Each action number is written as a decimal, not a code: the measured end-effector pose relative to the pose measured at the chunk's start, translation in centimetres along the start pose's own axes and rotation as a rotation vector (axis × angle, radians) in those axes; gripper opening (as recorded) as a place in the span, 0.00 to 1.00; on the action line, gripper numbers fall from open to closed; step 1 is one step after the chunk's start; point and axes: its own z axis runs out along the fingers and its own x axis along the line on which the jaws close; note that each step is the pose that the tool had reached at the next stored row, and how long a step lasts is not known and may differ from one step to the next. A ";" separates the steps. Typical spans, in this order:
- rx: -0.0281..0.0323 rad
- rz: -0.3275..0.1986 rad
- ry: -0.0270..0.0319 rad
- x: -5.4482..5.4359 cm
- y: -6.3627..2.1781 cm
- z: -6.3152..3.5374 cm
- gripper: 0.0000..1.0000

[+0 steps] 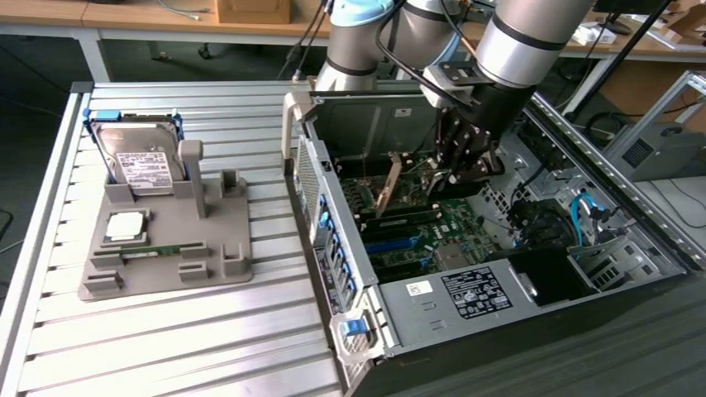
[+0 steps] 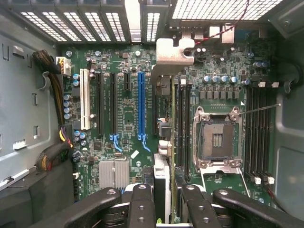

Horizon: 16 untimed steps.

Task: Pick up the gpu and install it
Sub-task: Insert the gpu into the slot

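Black metal end effector (image 2: 166, 202) clenched on the gpu (image 2: 162, 173), a thin flat expansion card seen edge-on from the wrist camera, with a finger against each face near the card's tail end. The card stands on its long edge inside an open grey steel computer case (image 1: 364, 327), over the green motherboard (image 2: 121, 118). Its long axis runs along the board from the end effector toward the case's perforated rear wall, and its silver metal end bracket (image 2: 173, 57) points that way. The card is just beside the long blue expansion slot (image 2: 141, 104), between that slot and the black memory slots (image 2: 183, 118); whether its edge is seated in a socket cannot be told. An empty square processor socket (image 2: 217, 137) lies beyond the memory slots.

In the exterior view, the silver-and-black robot arm (image 1: 518, 41) reaches down into the case, and the card's metal end bracket faces the exterior view's left. A white-and-black label (image 1: 474, 294) on the power supply carries print too small to read.

On the slatted aluminium surface (image 1: 165, 339), at the exterior view's left, a grey moulded fixture tray (image 1: 237, 223) holds three parts. They are a silver boxy hard drive (image 1: 138, 157) standing upright with an illegible white label, a square silver processor (image 1: 125, 226) and a narrow green memory stick (image 1: 165, 248).
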 end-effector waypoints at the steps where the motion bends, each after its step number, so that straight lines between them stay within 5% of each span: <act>1: 0.0000 0.000 -0.0001 0.0 0.00 0.04 0.27; 16: 0.0000 0.000 0.0001 0.1 0.07 0.50 0.27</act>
